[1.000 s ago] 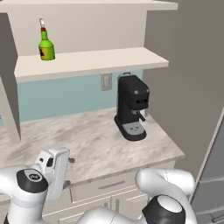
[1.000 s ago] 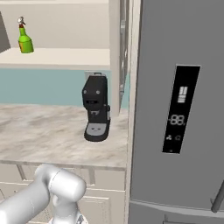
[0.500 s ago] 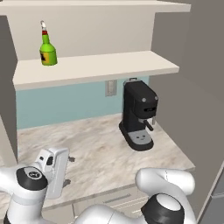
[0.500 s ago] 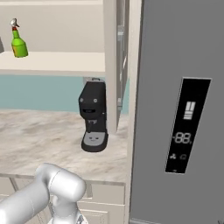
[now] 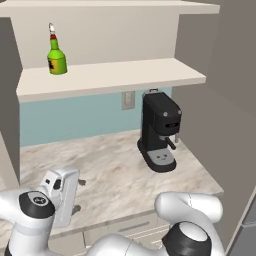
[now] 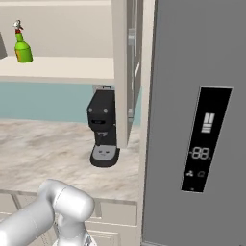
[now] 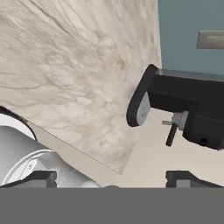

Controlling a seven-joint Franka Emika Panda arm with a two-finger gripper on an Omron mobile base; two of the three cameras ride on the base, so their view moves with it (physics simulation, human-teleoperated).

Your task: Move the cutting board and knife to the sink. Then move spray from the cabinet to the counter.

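Gripper (image 7: 111,178) released: its two dark fingertips stand far apart at the bottom of the hand view, with nothing between them. In the left base view the hand (image 5: 62,195) is folded low over the front edge of the counter (image 5: 107,170), well in front of and below the coffee machine (image 5: 159,131), which serves here as the landmark. That tucked pose probably keeps the arm compact while the base settles in front of the cabinet.

The spray (image 5: 56,56) stands upright on the lower shelf of the open-fronted cabinet (image 5: 112,75), above the coffee machine and far to its left in the left base view; the right base view shows the same bottle (image 6: 21,43) at the far left end of the shelf. It sits near the shelf's left side wall, so an approach from the front looks the most open one.

The counter below is bare marble to the left of the coffee machine, a reasonable place to set the bottle down. A wall outlet (image 5: 128,99) sits just behind and left of the machine. A grey refrigerator (image 6: 197,120) stands to the machine's right, beyond the cabinet's side panel.

Judged step: reaching up to the spray, not yet begun.
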